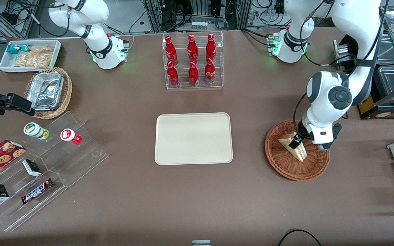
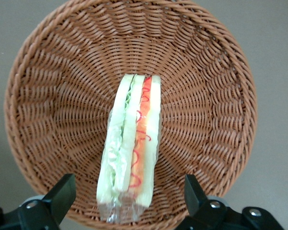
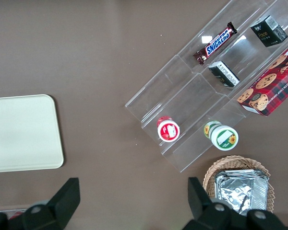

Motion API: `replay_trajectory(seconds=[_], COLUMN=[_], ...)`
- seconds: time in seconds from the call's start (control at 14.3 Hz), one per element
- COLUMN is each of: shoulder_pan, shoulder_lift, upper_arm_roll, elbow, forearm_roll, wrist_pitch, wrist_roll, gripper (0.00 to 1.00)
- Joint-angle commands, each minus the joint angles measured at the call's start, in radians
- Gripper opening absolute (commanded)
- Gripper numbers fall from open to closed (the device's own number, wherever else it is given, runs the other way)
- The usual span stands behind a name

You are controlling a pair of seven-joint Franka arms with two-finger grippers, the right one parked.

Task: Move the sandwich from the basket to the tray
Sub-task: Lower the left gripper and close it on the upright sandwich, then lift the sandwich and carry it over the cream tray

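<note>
Brown worktop (image 1: 121, 191), cluttered with wares at its edges, racks and cables past its farthest edge. Sandwich (image 2: 130, 148) lay in the basket (image 2: 48, 96), standing on a bread edge with red and green filling upward, wrapped end nearest the tool (image 2: 129, 194). Tool hovered just above that end, fingers (image 2: 62, 194) spread wide apart, one each side of the wedge, touching neither face; likely lined up so as to close across the bread faces rather than along the filling. Nothing held. In the front view, tool (image 1: 299, 142) low over the sandwich (image 1: 293, 147), basket (image 1: 282, 164) near the working arm's end of the worktop. Tray (image 1: 193, 138) bare at the worktop's middle, well apart from the basket, flat and low-rimmed, probably an easy drop-off. Bottle rack (image 1: 193, 61) nearer the farthest edge than the tray, clear of the likely path.
</note>
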Motion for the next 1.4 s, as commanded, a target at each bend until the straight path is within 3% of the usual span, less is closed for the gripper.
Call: replay_trajectory(seconds=[0.0,0.14,0.21,0.35,0.42,0.49,0.77,1.05,1.33], shoulder_pan=[-0.007,-0.009,-0.009,-0.011,-0.011,-0.011,-0.011,-0.069,-0.167], shoulder_lift=[0.021,0.052,0.055,0.054,0.052,0.047,-0.003,0.006,0.119], upper_arm_roll=[0.006,0.006,0.006,0.006,0.006,0.006,0.006,-0.005,-0.011], elbow=[-0.018,-0.018,-0.021,-0.039,-0.045,-0.044,0.037,0.166,0.365], forearm_roll=[0.013,0.01,0.007,0.007,0.008,0.01,0.01,0.01,0.0], wrist_pitch=[0.042,0.082,0.085,0.082,0.081,0.078,-0.1,-0.252,-0.393], wrist_roll=[-0.027,-0.031,-0.031,-0.025,-0.016,-0.011,0.056,0.252,0.422], gripper=[1.0,0.94,0.78,0.31,0.14,0.09,0.06,0.06,0.08])
